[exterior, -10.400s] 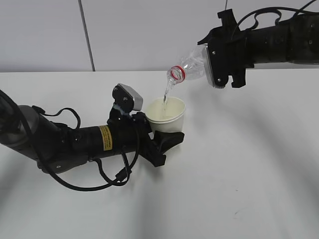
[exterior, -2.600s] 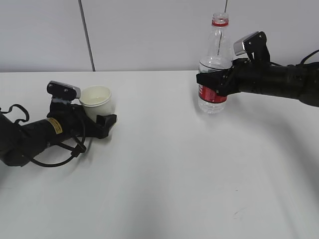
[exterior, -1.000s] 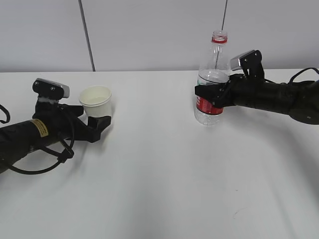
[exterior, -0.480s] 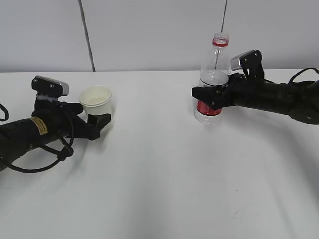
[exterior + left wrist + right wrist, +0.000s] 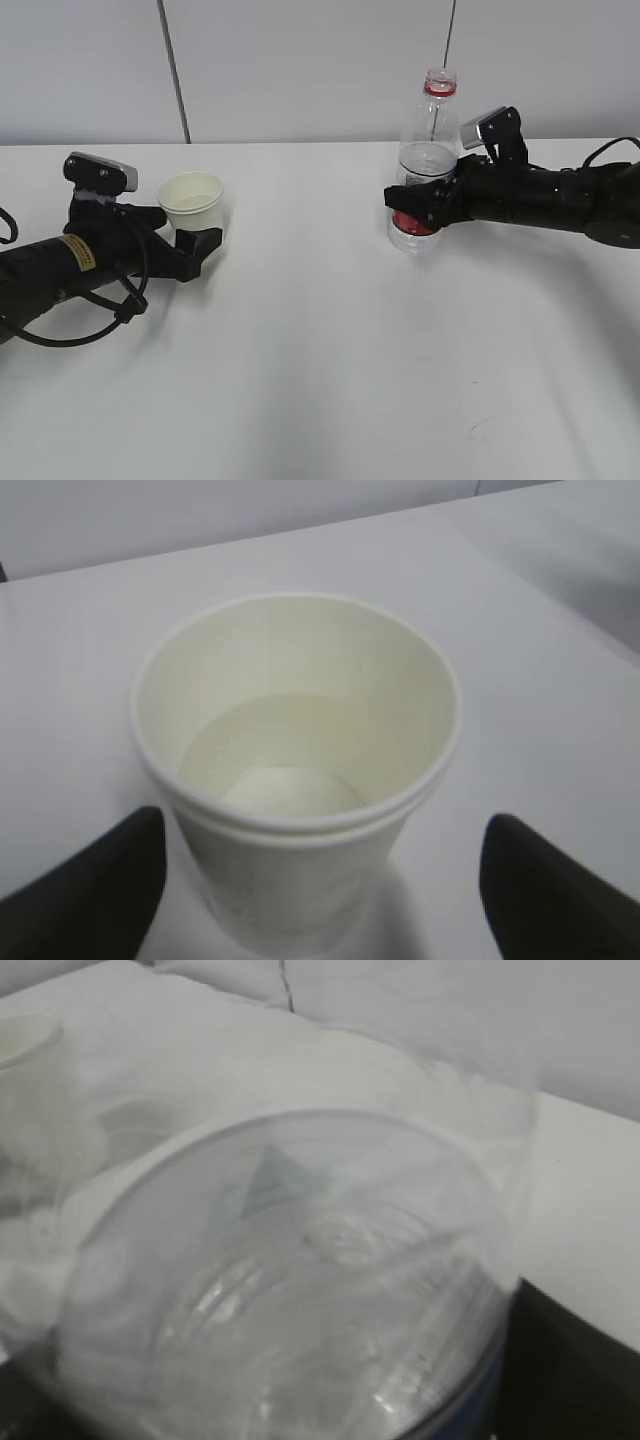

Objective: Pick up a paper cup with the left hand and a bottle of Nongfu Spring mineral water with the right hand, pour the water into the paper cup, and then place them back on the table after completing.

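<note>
The white paper cup (image 5: 193,205) stands on the table (image 5: 320,350) at the left, with clear water (image 5: 270,770) in its bottom. My left gripper (image 5: 197,238), on the arm with the yellow sticker, is open around the cup's base. In the left wrist view its black fingertips (image 5: 95,875) stand apart from the cup (image 5: 300,730) on both sides. My right gripper (image 5: 415,205) is open around the red label of the uncapped water bottle (image 5: 425,150), which is upright with its base at the table. The bottle (image 5: 290,1290) fills the right wrist view and hides most of the jaws.
A grey wall runs along the table's far edge. A small dark scuff (image 5: 475,425) marks the tabletop at the front right. The left arm's cable (image 5: 110,320) loops on the table beside the arm.
My right gripper has lowered the bottle down to the table. The left gripper and the cup have stayed still over the last second.
</note>
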`<state>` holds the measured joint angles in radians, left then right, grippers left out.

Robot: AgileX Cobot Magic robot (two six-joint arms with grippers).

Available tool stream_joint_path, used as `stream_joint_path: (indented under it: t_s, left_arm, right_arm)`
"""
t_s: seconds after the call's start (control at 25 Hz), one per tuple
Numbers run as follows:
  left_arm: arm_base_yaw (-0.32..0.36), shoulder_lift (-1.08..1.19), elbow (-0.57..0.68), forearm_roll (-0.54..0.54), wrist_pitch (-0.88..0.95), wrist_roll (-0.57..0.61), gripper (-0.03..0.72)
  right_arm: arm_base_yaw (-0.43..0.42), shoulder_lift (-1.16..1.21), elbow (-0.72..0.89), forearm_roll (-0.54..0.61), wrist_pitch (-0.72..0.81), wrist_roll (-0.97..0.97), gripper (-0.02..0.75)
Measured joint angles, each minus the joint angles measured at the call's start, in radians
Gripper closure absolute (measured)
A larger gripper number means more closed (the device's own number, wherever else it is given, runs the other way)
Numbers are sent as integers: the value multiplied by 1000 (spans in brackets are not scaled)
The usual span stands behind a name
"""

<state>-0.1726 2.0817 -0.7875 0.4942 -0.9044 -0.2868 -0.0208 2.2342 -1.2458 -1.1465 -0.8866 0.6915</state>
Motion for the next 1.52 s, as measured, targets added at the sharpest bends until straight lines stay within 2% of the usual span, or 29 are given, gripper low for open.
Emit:
stream_joint_path:
  t_s: [0.24,0.48,1.04,1.2,1.32,1.52]
  left_arm:
    - [0,0,0,0,0,0,104]
    - [0,0,0,1,0,0,104]
    - [0,0,0,1,0,0,104]
    - [0,0,0,1,0,0,104]
    - [0,0,0,2,0,0,104]
    - [-1,0,0,9,0,0,104]
  right_arm:
    - [0,-27,0,-104,30,58,153]
    - [-13,-50,0,-196,56,119,153]
    - [-20,-55,0,-219,56,158,153]
    - [-22,-55,0,-289,-13,216,154]
    - [-24,-55,0,-310,-74,244,181]
    - [-24,-57,0,-312,-77,255,216]
